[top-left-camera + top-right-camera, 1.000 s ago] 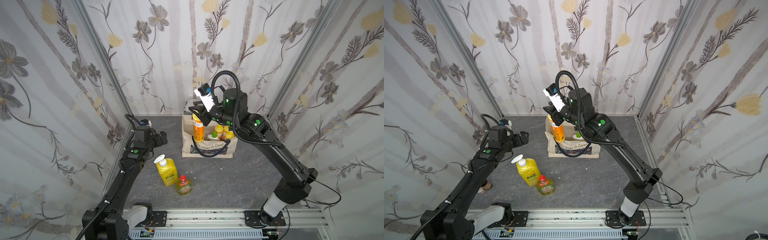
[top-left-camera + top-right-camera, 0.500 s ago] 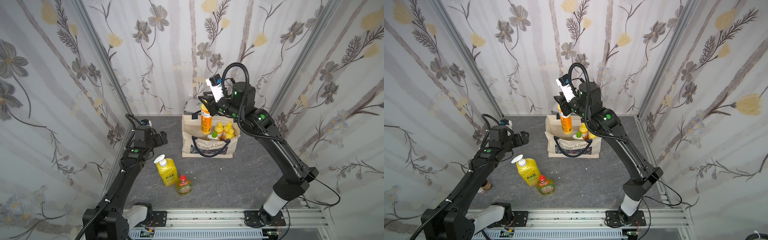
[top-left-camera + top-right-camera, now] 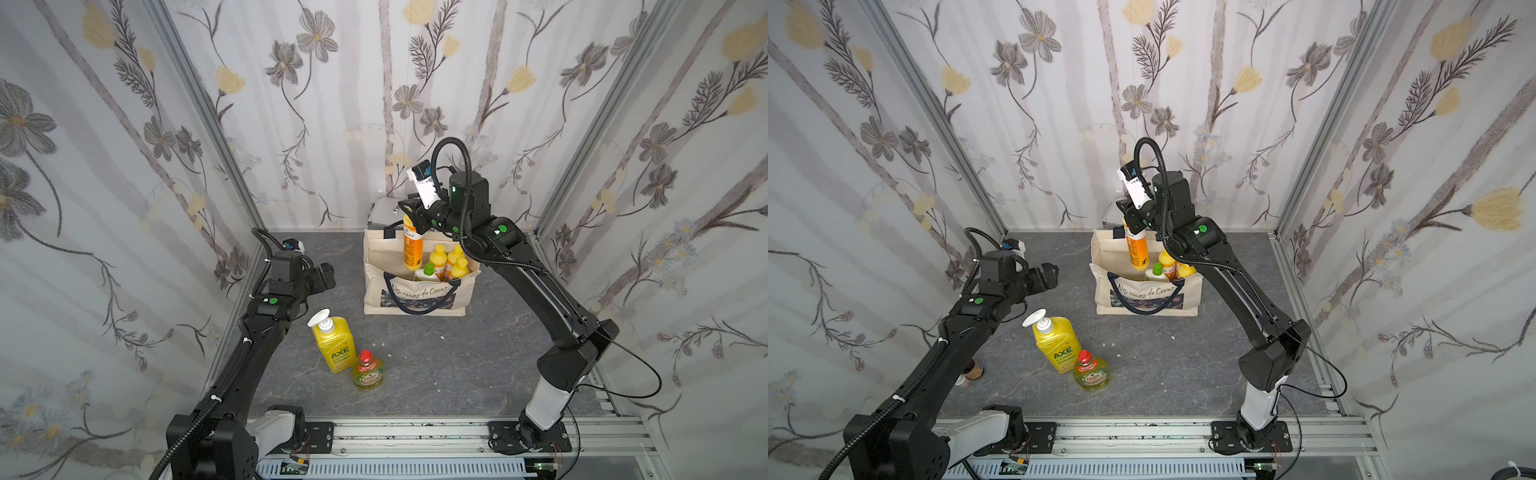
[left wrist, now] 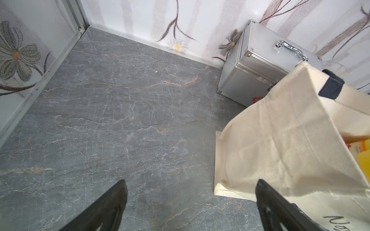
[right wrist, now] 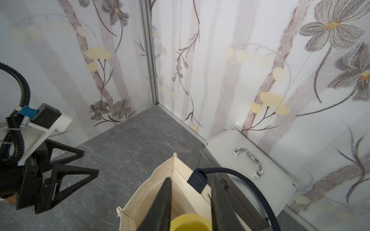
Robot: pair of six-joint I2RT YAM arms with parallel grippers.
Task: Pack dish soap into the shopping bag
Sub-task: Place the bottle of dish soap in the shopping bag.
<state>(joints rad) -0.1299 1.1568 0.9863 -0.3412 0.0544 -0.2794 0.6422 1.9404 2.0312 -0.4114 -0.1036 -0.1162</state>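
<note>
Right gripper (image 3: 411, 215): jaws closed on the yellow cap of one slim orange bottle (image 3: 412, 247), which hangs upright with its lower part inside the mouth of the shopping bag (image 3: 374, 297); whether its base touches the bag's bottom cannot be told. Shopping bag: upright on the grey floor (image 3: 415, 365) toward the back wall, with a silver case (image 3: 384, 210) just behind it. Contents: three yellow-capped orange bottles (image 3: 438, 255) and a white green-capped bottle (image 3: 426, 272), all standing. On the floor, well apart from the bag: the yellow AXE pump bottle (image 3: 334, 347), with the small red-capped Fairy bottle (image 3: 368, 372) just beside it. Left gripper (image 4: 191, 181): jaws spread wide, holding nothing, above the floor near the bag's side.
</note>
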